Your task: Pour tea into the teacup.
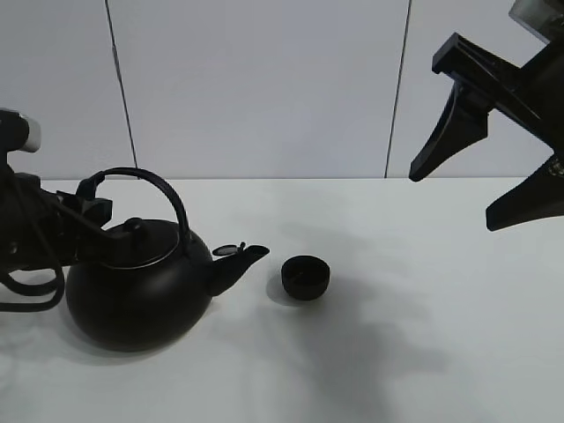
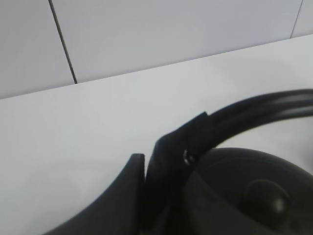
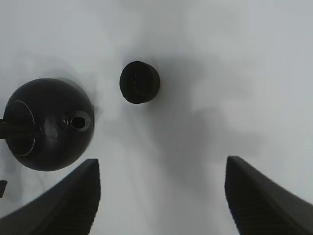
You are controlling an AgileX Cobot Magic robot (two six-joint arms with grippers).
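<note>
Well below the wide-open right gripper [image 1: 456, 198], the teacup [image 1: 305, 277] stands near the kettle [image 1: 137, 295] whose handle [image 1: 165, 190] the left gripper [image 1: 93, 210] clasps

High right tool [image 1: 456, 198] gapes wide; low left tool [image 2: 145, 164] sits nearly closed.

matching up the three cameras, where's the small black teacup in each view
exterior high: teacup on the table near the middle, just right of the kettle spout.
left wrist: not in it.
right wrist: teacup on the table beside the kettle, apart from it.
shared landmark: the kettle, in all three views.
</note>
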